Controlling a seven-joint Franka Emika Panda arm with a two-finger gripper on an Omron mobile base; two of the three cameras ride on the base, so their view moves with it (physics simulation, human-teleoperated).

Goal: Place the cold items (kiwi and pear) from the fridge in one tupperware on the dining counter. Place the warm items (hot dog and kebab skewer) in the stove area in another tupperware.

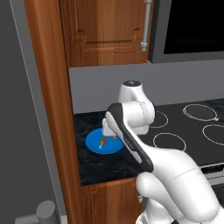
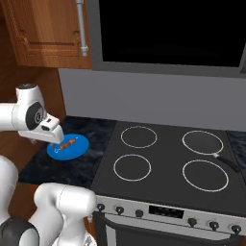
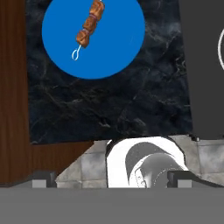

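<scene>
Where it lies, brown-chunked kebab skewer (image 3: pixel 89 27) shows a wire loop.

We look down on a blue plate (image 3: pixel 113 48) resting on the dark marbled counter (image 3: pixel 109 105). A kebab skewer (image 3: pixel 89 28) lies on the plate's left half, tilted, its wire loop pointing toward the lower left. Brown wood (image 3: pixel 13 87) borders the counter on the left; the black stove top (image 3: pixel 205 70) lies on the right.
</scene>
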